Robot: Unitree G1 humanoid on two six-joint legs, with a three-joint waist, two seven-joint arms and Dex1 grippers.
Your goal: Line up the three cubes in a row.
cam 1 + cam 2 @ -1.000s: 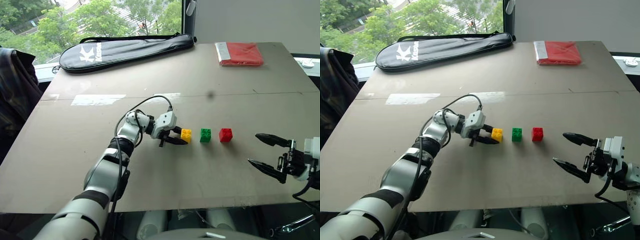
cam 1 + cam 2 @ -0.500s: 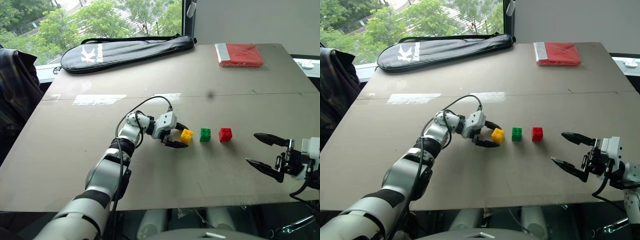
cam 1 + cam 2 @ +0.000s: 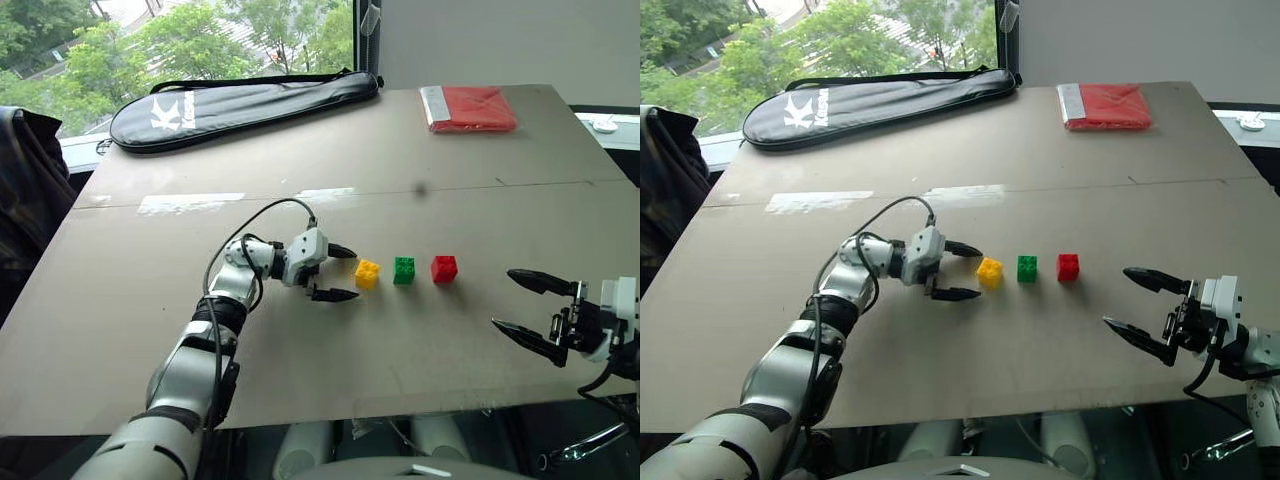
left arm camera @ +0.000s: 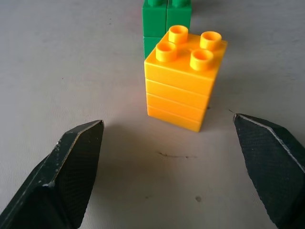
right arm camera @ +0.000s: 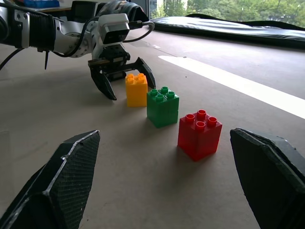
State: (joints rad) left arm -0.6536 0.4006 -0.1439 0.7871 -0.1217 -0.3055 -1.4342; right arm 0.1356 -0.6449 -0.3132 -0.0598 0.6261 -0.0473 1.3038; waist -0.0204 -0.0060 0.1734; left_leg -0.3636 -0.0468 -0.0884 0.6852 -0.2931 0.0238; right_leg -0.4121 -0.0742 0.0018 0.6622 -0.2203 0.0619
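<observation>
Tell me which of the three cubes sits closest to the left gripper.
The yellow cube, at the row's left end, just beyond the open left gripper; the green cube and red cube lie farther along.

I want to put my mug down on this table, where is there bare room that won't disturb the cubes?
Bare table lies between the black bag and the cube row, and beside the red packet. It is crowded around the yellow cube, green cube and red cube, with the open left gripper and open right gripper flanking them.
</observation>
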